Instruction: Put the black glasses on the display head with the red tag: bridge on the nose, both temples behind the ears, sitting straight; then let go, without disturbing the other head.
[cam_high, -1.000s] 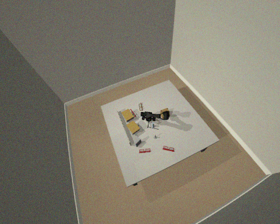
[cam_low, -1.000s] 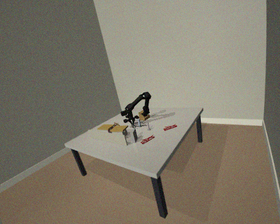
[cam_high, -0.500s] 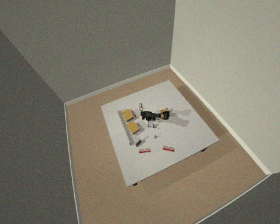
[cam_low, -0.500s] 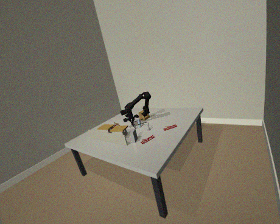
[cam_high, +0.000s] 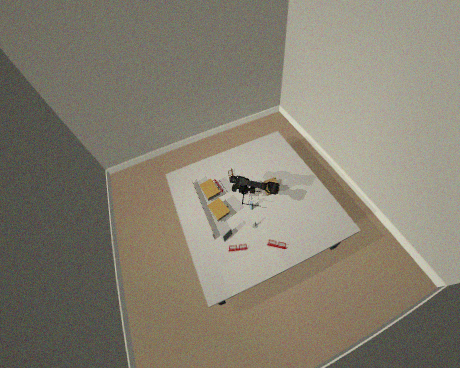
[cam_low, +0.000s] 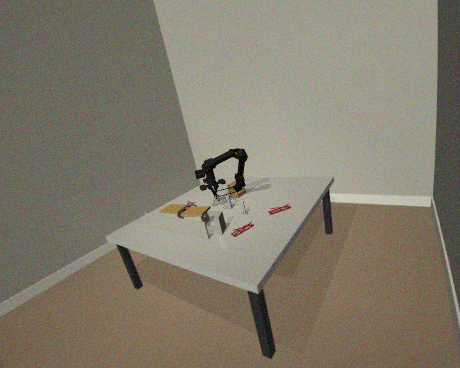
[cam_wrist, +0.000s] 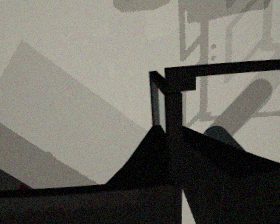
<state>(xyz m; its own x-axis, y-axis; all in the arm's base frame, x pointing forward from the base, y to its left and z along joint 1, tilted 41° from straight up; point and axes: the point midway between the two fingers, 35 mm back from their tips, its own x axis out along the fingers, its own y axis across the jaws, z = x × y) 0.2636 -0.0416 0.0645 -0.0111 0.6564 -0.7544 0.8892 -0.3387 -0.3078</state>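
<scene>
While the gripper (cam_wrist: 178, 160) is clenched on the black glasses (cam_wrist: 188, 78), lifted above the table (cam_high: 300, 220) near its middle, open tabletop is seen toward the near edge; two red glasses (cam_high: 238, 247) (cam_high: 276, 244) are seen there.

A slim black jointed arm (cam_low: 231, 156) rises from a yellow-orange base block (cam_low: 239, 190).

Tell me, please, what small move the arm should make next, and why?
Probably a short lift straight up. The pincer is shut on the black glasses, whose frame shows just beyond the fingers above the white table, so they need clearance before being carried toward the heads.
</scene>
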